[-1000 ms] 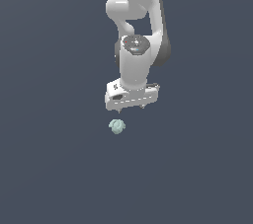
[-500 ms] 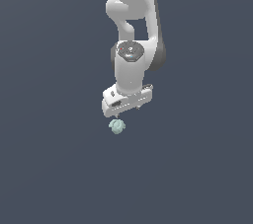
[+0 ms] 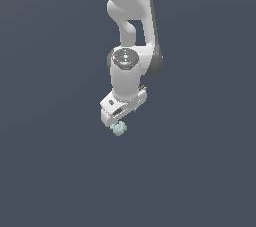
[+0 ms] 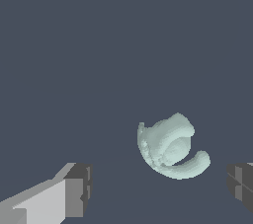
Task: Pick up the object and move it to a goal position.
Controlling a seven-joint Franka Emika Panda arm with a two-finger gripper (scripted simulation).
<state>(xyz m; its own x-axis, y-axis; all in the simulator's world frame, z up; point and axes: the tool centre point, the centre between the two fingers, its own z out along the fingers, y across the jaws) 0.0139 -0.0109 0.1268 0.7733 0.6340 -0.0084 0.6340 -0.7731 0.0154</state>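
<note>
The object (image 3: 119,129) is a tiny pale teal-green knobbly blob lying on the dark grey floor. In the exterior view my white gripper (image 3: 120,119) hangs just above it and covers its upper part. The wrist view shows the object (image 4: 170,147) large, lying between my two fingers but nearer one of them. One fingertip (image 4: 79,190) and the other fingertip (image 4: 242,185) stand wide apart, so the gripper (image 4: 160,188) is open and touches nothing.
The flat dark grey floor (image 3: 55,171) fills both views with no other things on it. The white arm (image 3: 131,31) rises from the gripper toward the top of the exterior view.
The gripper has come down toward the object and turned about its vertical axis. The object has stayed where it was.
</note>
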